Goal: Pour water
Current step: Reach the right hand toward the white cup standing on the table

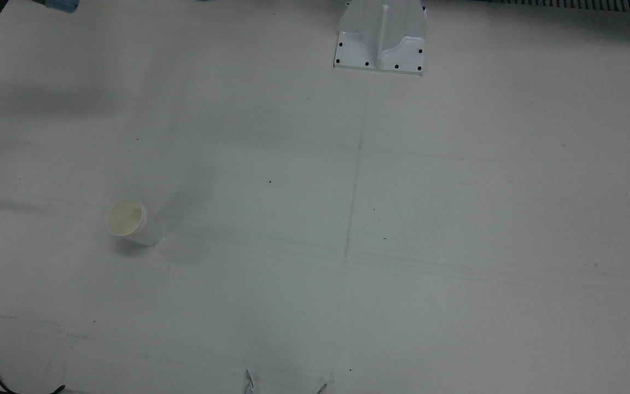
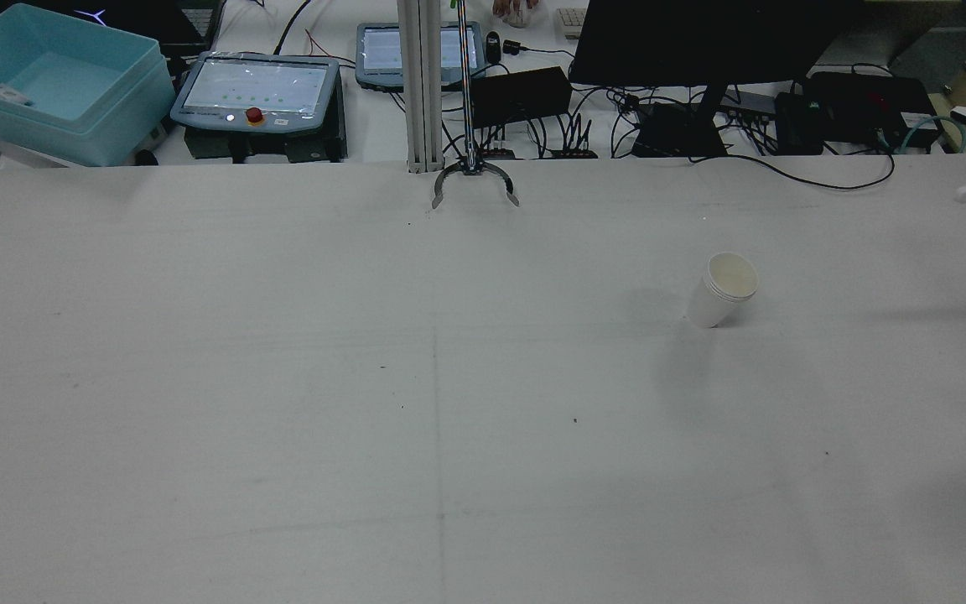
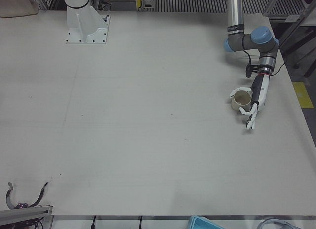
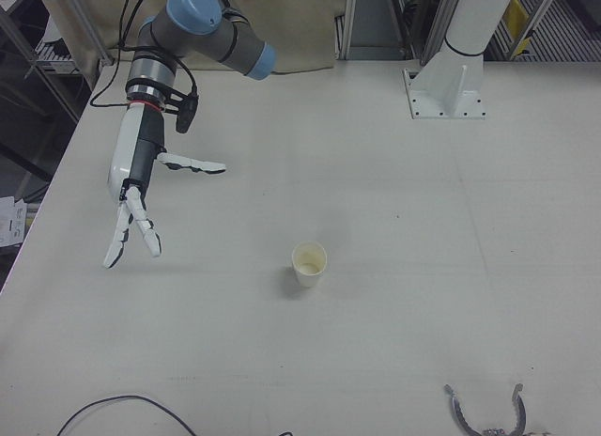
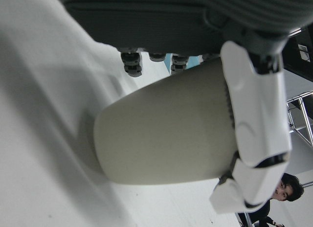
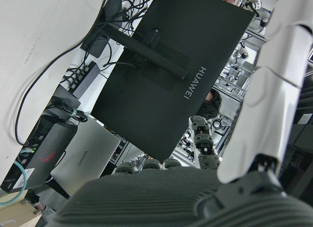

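Note:
A white paper cup (image 3: pixel 241 98) stands near the table's edge before my left arm and fills the left hand view (image 5: pixel 161 129). My left hand (image 3: pixel 254 103) is pressed up beside it. The thumb (image 5: pixel 254 114) reaches across the rim end and the fingers curl around the cup, so the hand is nearly closed. A second white cup (image 4: pixel 309 263), also seen as cup (image 1: pixel 127 221) and cup (image 2: pixel 722 289), stands upright on the right half. My right hand (image 4: pixel 131 210) hangs open well to that cup's side, fingers spread, holding nothing.
White arm pedestals (image 1: pixel 380 44) (image 3: pixel 86 31) are bolted at the robot's edge of the table. A metal claw (image 2: pixel 475 180) sits at the operators' edge, beyond it a monitor (image 2: pixel 701 33), tablets, cables and a blue bin (image 2: pixel 55 84). A person (image 5: pixel 288 190) shows beyond the left cup.

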You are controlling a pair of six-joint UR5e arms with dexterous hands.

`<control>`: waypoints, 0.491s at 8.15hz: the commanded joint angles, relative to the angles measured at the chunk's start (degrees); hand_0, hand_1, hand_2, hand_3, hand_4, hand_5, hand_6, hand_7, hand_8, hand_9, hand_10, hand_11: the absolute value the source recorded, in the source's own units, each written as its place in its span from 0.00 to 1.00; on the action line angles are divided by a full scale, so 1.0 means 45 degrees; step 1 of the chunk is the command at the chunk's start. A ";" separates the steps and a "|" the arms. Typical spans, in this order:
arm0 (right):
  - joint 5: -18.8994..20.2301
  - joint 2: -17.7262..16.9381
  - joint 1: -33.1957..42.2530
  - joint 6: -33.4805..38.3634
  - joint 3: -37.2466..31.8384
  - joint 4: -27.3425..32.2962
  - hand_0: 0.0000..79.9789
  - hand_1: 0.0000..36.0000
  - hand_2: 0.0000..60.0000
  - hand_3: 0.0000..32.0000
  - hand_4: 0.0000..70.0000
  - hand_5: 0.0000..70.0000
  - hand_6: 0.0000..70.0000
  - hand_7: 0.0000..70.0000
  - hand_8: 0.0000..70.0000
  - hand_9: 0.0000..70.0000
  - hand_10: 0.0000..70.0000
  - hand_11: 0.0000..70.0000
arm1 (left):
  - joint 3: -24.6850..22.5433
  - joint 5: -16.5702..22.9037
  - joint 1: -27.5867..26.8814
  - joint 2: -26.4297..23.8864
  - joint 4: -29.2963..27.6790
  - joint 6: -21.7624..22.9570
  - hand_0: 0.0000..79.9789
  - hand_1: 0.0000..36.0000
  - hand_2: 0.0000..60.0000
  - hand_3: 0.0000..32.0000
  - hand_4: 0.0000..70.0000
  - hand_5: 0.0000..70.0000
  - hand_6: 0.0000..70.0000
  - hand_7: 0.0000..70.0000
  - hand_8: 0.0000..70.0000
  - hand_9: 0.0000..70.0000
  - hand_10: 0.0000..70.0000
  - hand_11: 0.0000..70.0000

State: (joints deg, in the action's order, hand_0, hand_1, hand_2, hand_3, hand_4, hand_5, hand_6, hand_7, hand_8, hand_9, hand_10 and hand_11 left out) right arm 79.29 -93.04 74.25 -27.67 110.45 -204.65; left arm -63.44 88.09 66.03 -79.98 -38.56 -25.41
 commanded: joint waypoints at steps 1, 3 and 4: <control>0.0036 0.0245 -0.0015 0.0093 0.0104 -0.0010 0.69 0.42 0.00 0.00 0.11 0.09 0.00 0.00 0.00 0.00 0.00 0.00 | -0.1049 -0.0004 0.0034 0.0096 0.1041 0.1109 0.66 1.00 1.00 0.00 0.25 1.00 0.00 0.19 0.00 0.02 0.07 0.13; -0.0253 0.0441 -0.0054 -0.0082 -0.0418 0.0164 0.67 0.39 0.00 0.00 0.11 0.07 0.00 0.00 0.01 0.01 0.00 0.00 | -0.3003 -0.0024 0.0034 0.0137 0.2313 0.1660 0.67 1.00 1.00 0.00 0.26 1.00 0.00 0.20 0.00 0.02 0.06 0.13; -0.1339 0.0422 -0.0711 -0.0276 -0.0944 0.0765 0.65 0.36 0.00 0.00 0.09 0.05 0.00 0.00 0.01 0.02 0.00 0.00 | -0.3494 -0.0062 0.0034 0.0078 0.2744 0.1681 0.67 1.00 1.00 0.00 0.27 1.00 0.00 0.20 0.00 0.02 0.06 0.13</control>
State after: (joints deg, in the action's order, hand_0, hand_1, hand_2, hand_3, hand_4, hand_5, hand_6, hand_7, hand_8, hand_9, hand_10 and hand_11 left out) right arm 78.99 -91.44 74.12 -27.67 109.88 -204.44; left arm -72.60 88.04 66.19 -79.41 -31.22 -19.28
